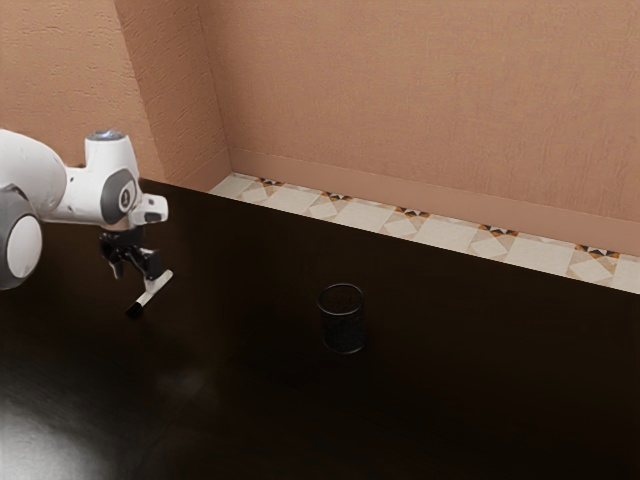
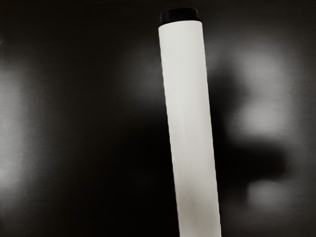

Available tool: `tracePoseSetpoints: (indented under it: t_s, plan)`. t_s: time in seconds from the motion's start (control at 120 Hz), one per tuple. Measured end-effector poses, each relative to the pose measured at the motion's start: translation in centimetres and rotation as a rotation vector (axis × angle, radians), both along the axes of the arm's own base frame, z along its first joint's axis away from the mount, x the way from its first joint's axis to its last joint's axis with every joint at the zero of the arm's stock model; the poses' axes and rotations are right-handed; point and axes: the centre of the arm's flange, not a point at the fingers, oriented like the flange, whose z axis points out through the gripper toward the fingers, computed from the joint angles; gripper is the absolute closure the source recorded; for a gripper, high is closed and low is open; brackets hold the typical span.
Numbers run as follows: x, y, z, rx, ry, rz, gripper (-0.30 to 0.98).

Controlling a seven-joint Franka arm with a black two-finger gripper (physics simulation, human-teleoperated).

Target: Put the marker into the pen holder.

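Just below the gripper (image 1: 135, 273), the marker (image 1: 153, 289) slanted, ungrasped; the jaws stood apart, probably to close around it. Well ahead of them, the pen holder (image 1: 343, 333) stood upright, mouth upward for receiving.

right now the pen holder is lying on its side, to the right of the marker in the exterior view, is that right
Not quite: the pen holder isn't on its side. The exterior view shows it standing upright, and it is to the exterior view's right of the marker, as you say.
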Motion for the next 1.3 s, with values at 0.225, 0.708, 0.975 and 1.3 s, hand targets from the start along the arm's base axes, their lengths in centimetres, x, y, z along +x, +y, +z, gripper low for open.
tracePoseSetpoints:
  t_s: [0.225,0.708,0.975,1.3]
  plan:
    - [-0.8,-0.6,-1.7,-0.007,-0.004,-0.030,0.02]
    - [-1.2,-1.3,-2.5,-0.004,-0.018,-0.069,0.37]
    - [-1.2,-1.3,-2.6,-0.004,-0.020,-0.068,0.62]
    - [-1.3,-1.3,-2.9,0.011,-0.017,-0.056,0.77]
